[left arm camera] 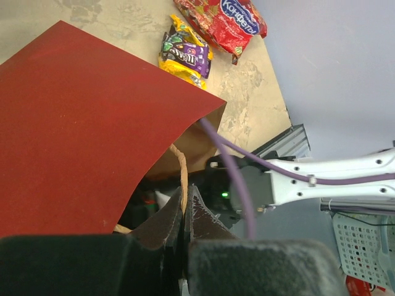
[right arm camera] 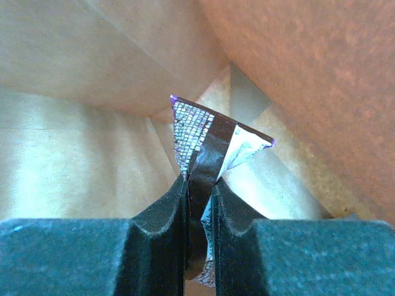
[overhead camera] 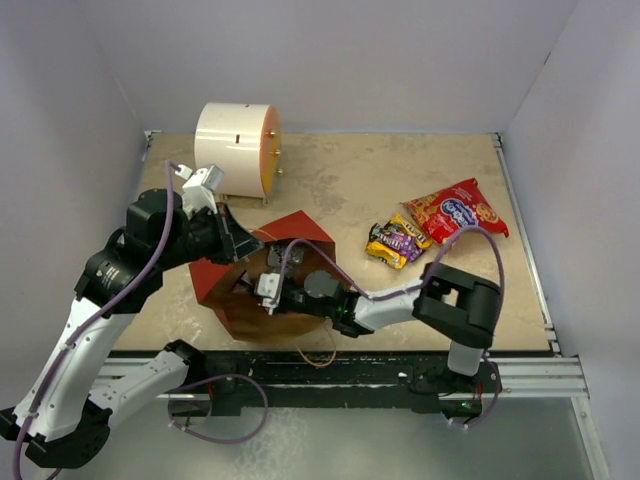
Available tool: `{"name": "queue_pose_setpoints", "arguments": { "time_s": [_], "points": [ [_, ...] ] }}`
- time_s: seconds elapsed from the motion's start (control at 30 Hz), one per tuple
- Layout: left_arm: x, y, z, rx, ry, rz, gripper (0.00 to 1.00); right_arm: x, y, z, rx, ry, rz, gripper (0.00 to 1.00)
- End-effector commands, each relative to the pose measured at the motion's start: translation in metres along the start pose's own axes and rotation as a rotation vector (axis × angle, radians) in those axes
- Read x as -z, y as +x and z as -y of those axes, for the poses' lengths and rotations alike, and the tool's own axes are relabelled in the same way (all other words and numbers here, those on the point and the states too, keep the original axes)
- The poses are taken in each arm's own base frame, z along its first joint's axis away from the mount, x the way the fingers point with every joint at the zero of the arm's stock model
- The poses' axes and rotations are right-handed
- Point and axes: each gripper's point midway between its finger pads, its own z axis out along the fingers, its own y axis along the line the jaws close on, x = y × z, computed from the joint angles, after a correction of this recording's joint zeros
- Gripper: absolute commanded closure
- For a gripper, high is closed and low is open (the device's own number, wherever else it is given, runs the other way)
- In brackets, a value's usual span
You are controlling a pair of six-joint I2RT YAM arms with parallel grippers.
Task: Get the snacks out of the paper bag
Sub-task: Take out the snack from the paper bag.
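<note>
The red paper bag [overhead camera: 296, 232] lies on its side with its brown mouth toward the near edge; it also shows in the left wrist view [left arm camera: 80, 117]. My left gripper [left arm camera: 184, 200] is shut on the bag's tan cord handle [left arm camera: 180, 166] and holds the mouth open. My right gripper [right arm camera: 201, 185] is inside the bag, shut on a silver-grey foil packet [right arm camera: 213, 139] with a dark fold. In the top view the right gripper [overhead camera: 270, 290] sits in the bag's mouth. A red bag with a blue oval logo [overhead camera: 458, 210] and a yellow-purple packet [overhead camera: 397, 241] lie on the table to the right.
A white-and-orange cylinder [overhead camera: 238, 150] stands at the back left. The second cord handle [overhead camera: 322, 355] hangs over the table's near edge. The metal rail [overhead camera: 380, 372] runs along the front. White walls enclose the table on three sides.
</note>
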Motion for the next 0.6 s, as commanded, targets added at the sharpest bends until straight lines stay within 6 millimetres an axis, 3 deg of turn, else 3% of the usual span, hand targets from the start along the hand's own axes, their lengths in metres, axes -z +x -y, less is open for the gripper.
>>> {"name": "queue_pose_setpoints", "arguments": {
  "time_s": [0.0, 0.07, 0.27, 0.5, 0.57],
  "points": [
    [0.006, -0.019, 0.009, -0.033, 0.025, 0.092, 1.00, 0.024, -0.066, -0.003, -0.007, -0.075, 0.158, 0.82],
    [0.006, -0.019, 0.007, -0.033, 0.019, 0.092, 1.00, 0.042, -0.086, 0.002, -0.005, -0.077, 0.166, 0.82],
    [0.005, -0.017, 0.002, -0.016, -0.004, 0.097, 1.00, 0.095, -0.118, 0.014, 0.036, -0.071, 0.119, 0.81],
    [0.007, -0.015, -0.005, -0.013, -0.032, 0.114, 1.00, 0.177, -0.125, 0.033, 0.007, 0.018, -0.010, 0.80],
    [0.008, -0.013, -0.009, -0.016, -0.042, 0.117, 1.00, 0.202, -0.127, 0.049, -0.002, 0.107, -0.046, 0.80]
  ]
}}
